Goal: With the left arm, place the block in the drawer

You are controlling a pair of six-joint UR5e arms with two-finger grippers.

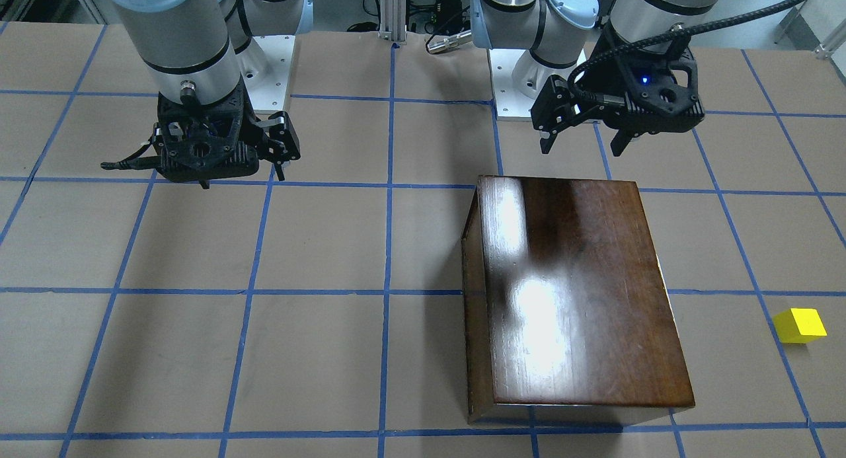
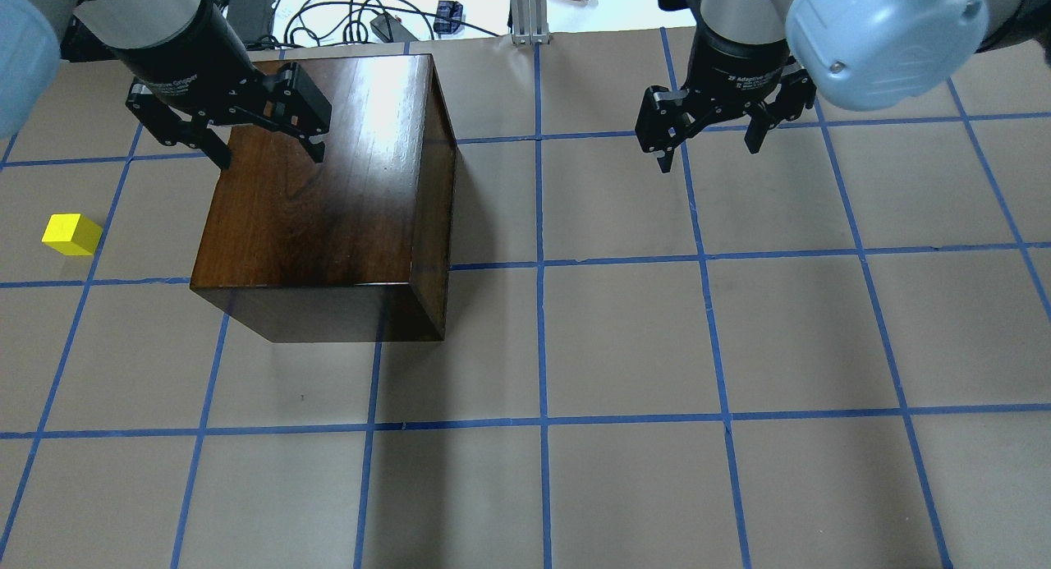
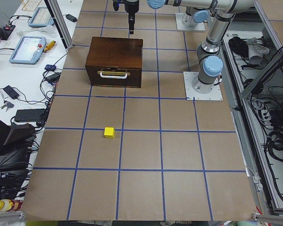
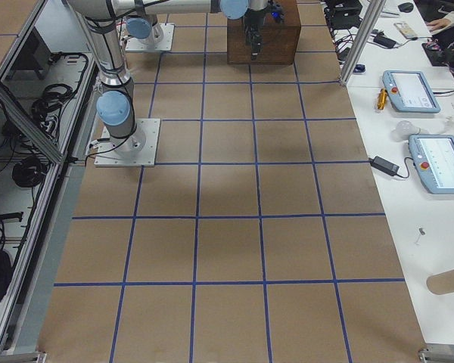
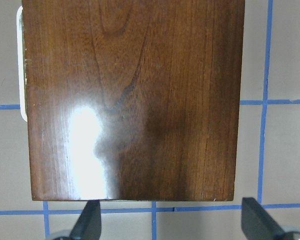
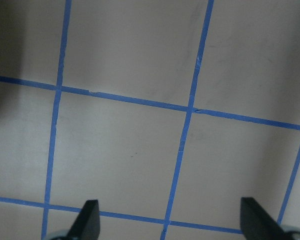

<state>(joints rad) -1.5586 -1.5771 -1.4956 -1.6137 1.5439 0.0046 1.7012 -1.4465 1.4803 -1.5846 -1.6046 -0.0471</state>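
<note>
The block [image 2: 72, 234] is a small yellow cube that lies alone on the brown table, to the left of the box; it also shows in the front view [image 1: 801, 326] and the left side view [image 3: 109, 133]. The glossy dark box [image 2: 328, 191] holds the drawer, which is shut; its dark front panel with a pale handle [image 3: 114, 74] faces the block. My left gripper [image 2: 267, 150], with the blue light [image 1: 583, 147], hovers open and empty over the box's top [image 5: 135, 100] near its robot-side edge. My right gripper [image 2: 709, 154] is open and empty over bare table [image 6: 171, 222].
Blue tape lines grid the table. The arms' base plates [image 1: 268, 68] stand at the robot's edge. An aluminium post [image 2: 525, 11] and cables lie beyond the far edge. Tablets [image 3: 27, 49] and cables lie on the side bench.
</note>
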